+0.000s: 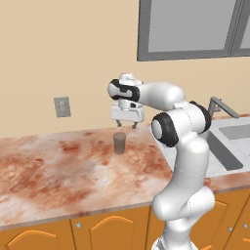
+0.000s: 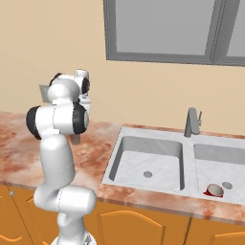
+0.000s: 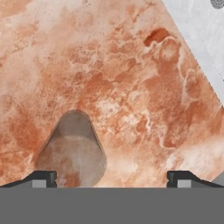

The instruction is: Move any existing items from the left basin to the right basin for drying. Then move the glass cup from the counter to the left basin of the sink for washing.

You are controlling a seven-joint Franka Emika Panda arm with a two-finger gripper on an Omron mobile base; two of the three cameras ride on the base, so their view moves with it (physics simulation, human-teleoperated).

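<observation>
Over the counter (image 1: 58,166), gripper (image 1: 126,124) spread, empty, above upright glass cup (image 1: 119,143). Red mug (image 2: 214,191) already in right basin (image 2: 234,158); left basin (image 2: 158,155) bare. Cup transfer remains, I judge.

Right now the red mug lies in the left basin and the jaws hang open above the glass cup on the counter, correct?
Not quite: the red mug lies in the right basin, as the right base view shows. The rest holds.

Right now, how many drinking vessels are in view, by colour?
Red mug, lying in the right basin: 1
Greyish-brown glass cup, upright on the counter: 1
Total: 2
</observation>
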